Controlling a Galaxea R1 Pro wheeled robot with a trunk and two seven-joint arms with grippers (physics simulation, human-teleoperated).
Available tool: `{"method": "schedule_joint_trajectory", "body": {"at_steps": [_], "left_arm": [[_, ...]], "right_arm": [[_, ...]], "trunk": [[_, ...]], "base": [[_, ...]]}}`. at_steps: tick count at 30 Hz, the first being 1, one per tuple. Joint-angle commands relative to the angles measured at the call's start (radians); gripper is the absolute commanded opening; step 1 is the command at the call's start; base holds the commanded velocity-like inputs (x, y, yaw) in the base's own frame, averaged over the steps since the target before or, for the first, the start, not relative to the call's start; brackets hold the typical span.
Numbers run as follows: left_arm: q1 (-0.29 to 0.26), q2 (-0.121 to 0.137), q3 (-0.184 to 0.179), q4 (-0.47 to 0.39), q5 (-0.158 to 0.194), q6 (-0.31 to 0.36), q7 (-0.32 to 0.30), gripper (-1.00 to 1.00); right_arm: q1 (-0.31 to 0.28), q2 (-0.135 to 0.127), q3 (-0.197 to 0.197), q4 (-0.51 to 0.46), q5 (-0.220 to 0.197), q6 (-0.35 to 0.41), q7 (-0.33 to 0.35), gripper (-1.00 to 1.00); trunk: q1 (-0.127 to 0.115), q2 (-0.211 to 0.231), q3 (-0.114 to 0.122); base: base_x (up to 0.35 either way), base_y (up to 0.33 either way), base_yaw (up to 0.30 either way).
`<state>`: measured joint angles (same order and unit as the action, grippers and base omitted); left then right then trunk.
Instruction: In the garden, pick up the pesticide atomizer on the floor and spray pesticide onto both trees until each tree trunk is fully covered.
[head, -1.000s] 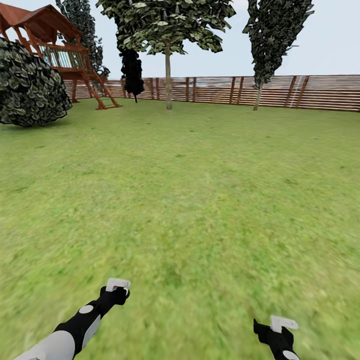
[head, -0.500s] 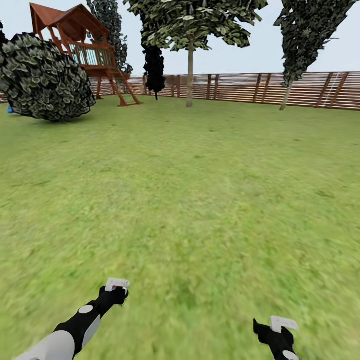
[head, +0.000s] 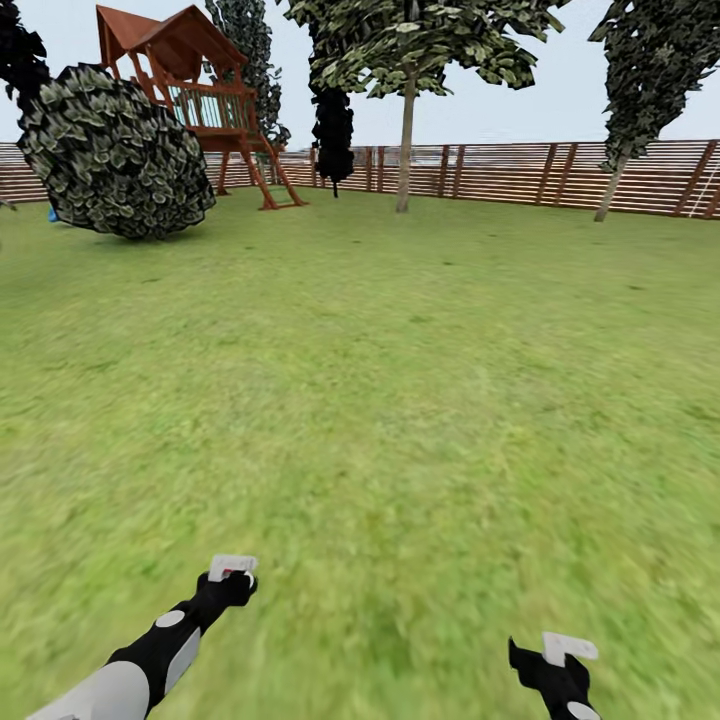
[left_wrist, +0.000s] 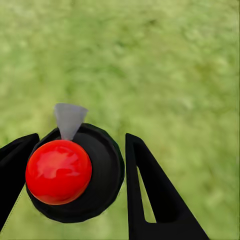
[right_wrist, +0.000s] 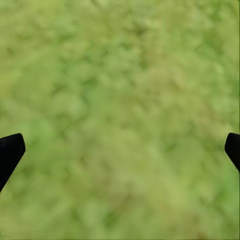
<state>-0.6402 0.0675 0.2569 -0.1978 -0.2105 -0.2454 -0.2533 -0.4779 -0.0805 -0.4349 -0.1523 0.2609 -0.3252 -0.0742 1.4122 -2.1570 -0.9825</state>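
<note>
One black round sprayer with a red knob and a pale grey nozzle, the pesticide atomizer (left_wrist: 75, 172), sits between the two dark fingers of my left gripper (left_wrist: 80, 185). The fingers press against its body on both sides, so I judge it is gripped. In the head view the left gripper (head: 232, 572) shows low over the blurry green grass floor (head: 400, 400), with a small red mark at its pale tip. My right gripper (right_wrist: 120, 150) holds nothing; its two fingertips stand wide apart over the grass.

Further out are a wide lawn, a brown slatted wooden fence (head: 520, 172), a reddish wooden play tower (head: 195, 95), a big round dark bush (head: 115, 155), and a tall tree with straight bare trunk (head: 405, 150) near the fence.

I judge the pick-up is done and I am in the driving step. Next I must approach a trunk, raise the left arm and aim the nozzle at the bark.
</note>
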Motion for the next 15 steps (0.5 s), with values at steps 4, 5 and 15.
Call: {"method": "schedule_joint_trajectory", "body": {"at_steps": [4,5,15], "left_arm": [[0.000,0.000,-0.001,0.000,0.000,0.000,0.000,-1.00],[-0.001,0.000,-0.001,0.000,0.000,0.000,0.000,-1.00],[-0.001,0.000,-0.001,0.000,0.000,0.000,0.000,-1.00]], "right_arm": [[0.018,-0.002,0.000,-0.001,0.001,-0.001,-0.001,1.00],[0.019,-0.002,0.000,-0.001,0.000,-0.001,-0.001,1.00],[0.021,0.004,0.001,-0.001,-0.002,-0.003,0.002,1.00]], "trunk": [[0.000,0.000,0.000],[0.000,0.000,0.000],[0.000,0.000,0.001]], "base": [[0.339,0.000,0.000],[0.339,0.000,0.000],[0.339,0.000,-0.108]]}}
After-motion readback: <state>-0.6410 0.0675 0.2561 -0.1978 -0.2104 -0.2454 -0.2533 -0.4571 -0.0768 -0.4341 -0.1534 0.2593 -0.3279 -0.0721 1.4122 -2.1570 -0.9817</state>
